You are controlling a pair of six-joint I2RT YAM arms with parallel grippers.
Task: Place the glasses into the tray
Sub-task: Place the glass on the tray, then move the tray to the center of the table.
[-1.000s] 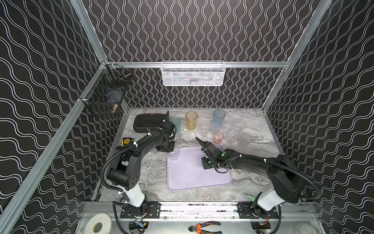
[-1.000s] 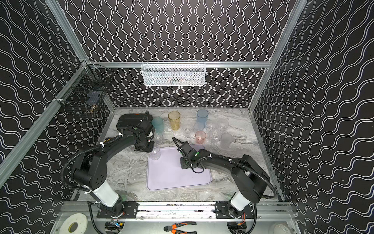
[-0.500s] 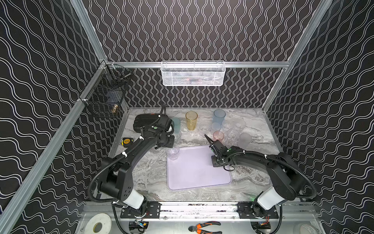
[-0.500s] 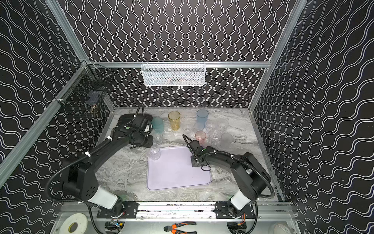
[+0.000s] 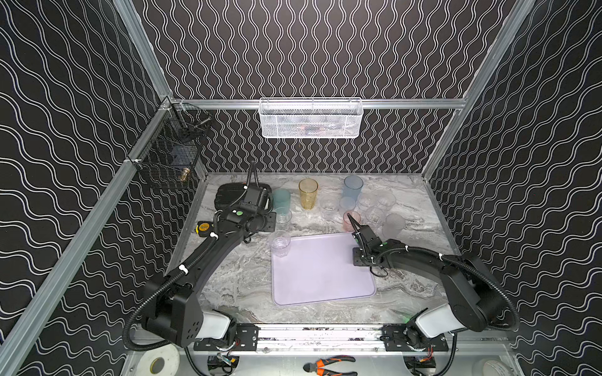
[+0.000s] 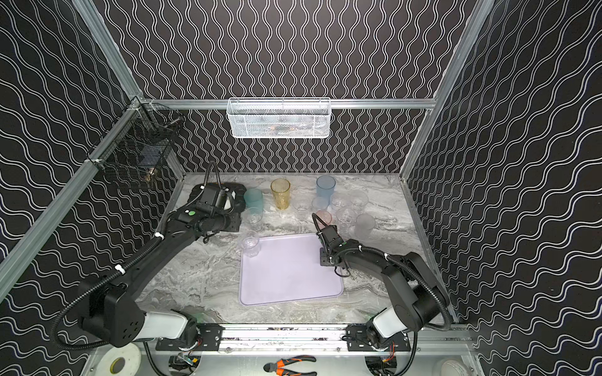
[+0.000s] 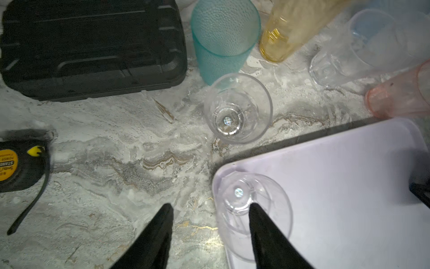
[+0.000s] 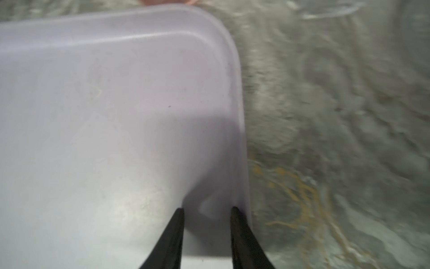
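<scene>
Left gripper (image 7: 210,206) has opened and pulled back, jaws now wide and empty. The short clear tumbler (image 5: 280,242) stands upright in the far-left corner of the flat pale lilac rectangular tray (image 5: 322,280). Right gripper (image 8: 207,209) has slid to the tray's right rim, jaws narrow, empty. Its wrist view smears, and the other glasses (image 5: 386,200) beyond the tray are hard to count.

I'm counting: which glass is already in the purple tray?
The short clear tumbler in the far left corner of the pale lilac tray; the rest stand on the marble tabletop.
</scene>
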